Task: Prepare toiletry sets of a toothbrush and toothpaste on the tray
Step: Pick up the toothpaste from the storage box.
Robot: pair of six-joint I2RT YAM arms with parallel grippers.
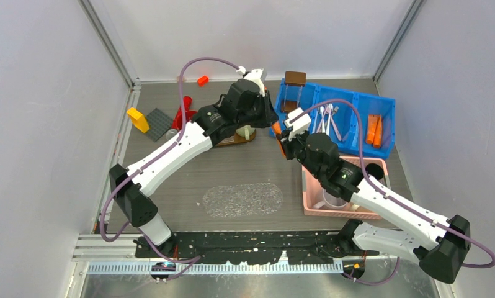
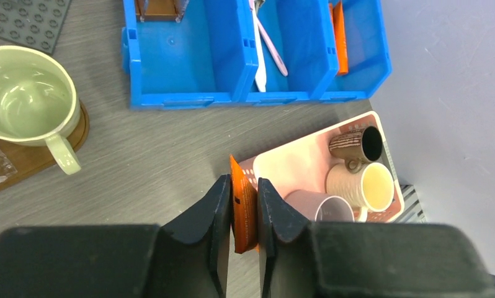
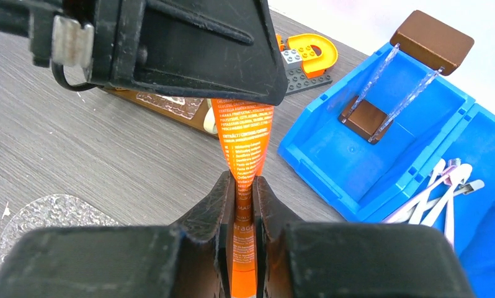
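One tube (image 3: 242,149) is held above the counter (image 3: 77,149), beside the bin (image 3: 313,133). The right fingers (image 3: 211,205) are closed on its narrower part. Its wide end is pinched and mostly hidden by the left fingers (image 2: 211,217). The tray (image 1: 306,186) is partly covered by the left arm.

The light is bright and even, from above (it looks diffuse). In the top view the arms (image 1: 177,149) lay only soft, pale shadows on the table (image 1: 245,164), and the metal plate (image 1: 263,287) at the lower edge gives dull glare. In the right wrist view the toothpaste (image 3: 245,143) print is sharp, while the right gripper (image 3: 240,186) at the bottom is black, almost without detail. The green cup (image 2: 22,93), upper left of the left wrist view, holds soft reflections.
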